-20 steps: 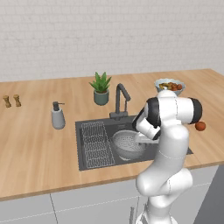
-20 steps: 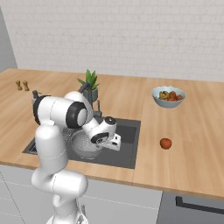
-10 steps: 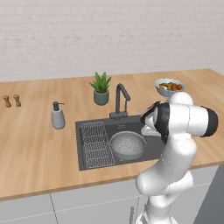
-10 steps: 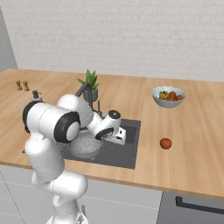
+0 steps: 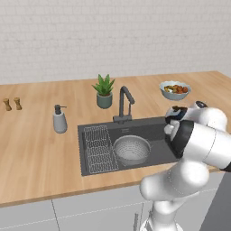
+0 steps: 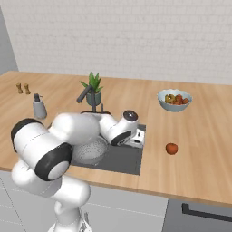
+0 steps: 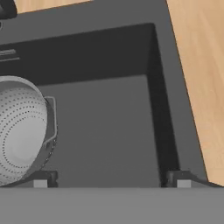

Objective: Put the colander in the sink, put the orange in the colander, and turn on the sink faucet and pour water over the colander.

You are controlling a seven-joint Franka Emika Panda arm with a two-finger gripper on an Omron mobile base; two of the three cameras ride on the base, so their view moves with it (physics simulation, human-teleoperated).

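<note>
The colander (image 5: 131, 150) sits empty on the floor of the sink (image 5: 155, 131), just beside the wire rack (image 5: 97, 149) that fills the basin's left part, so the first step looks done. The orange (image 6: 171, 148) lies on the bare table to the right of the basin, apart from its rim and nearer the table's front edge than the fruit bowl (image 6: 174, 99) toward the back. The tool (image 7: 111, 180) hangs over the right half of the sink with its tips spread wide and nothing between them, released. The main risk, as I judge it, is the low start: a straight sideways sweep toward the orange could catch the basin's right wall or rim, so it should lift first. The orange is round and free on a flat top; a touch from one finger before the other could roll it toward the front edge. Open room is good around it on every side. The sink faucet (image 5: 124, 103) stands at the basin's back rim, with the plant pot (image 5: 104, 91) just behind it, leaving less space there.
</note>
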